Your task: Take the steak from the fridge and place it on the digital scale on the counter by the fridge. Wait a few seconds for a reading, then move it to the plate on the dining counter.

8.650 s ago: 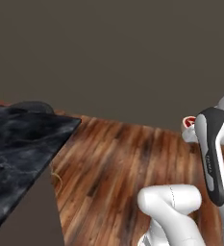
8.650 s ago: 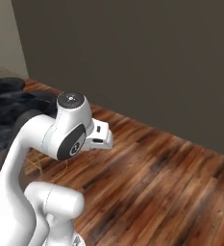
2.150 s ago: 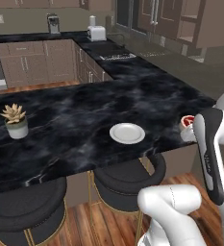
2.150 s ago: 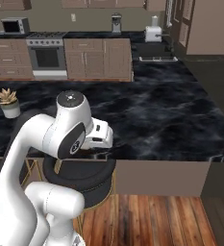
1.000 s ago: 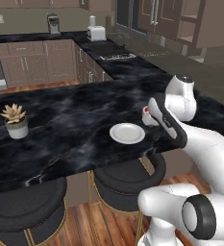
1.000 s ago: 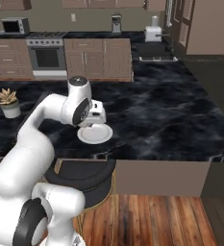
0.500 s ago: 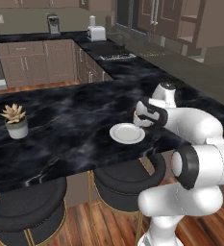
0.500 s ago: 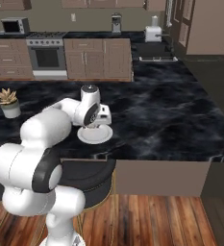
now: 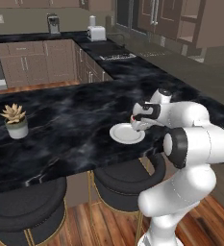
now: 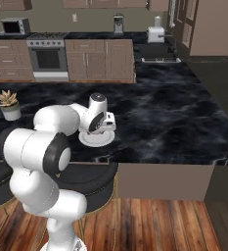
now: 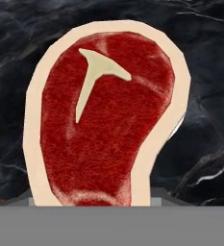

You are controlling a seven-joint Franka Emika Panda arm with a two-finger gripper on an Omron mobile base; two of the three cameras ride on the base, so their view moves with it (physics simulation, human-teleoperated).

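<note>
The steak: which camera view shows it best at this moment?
The hand view: the steak faces the camera up close, red meat, pale fat rim and T-shaped bone mark all clear. The left base view gives a red sliver by the gripper; the right base view gives nothing clear.

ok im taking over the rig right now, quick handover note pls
Gripper: shut on the steak, held at the right edge of the plate on the dining counter.
Steak: not yet set down; in the hand view it hangs in front of the black stone.
Plate: nothing on it, near the counter's front edge above the stools.
Done: steak carried over to the dining counter.
Left: centre it over the plate, lower, open, pull back.
The potted plant stands far to the left, likely no obstacle.
</note>
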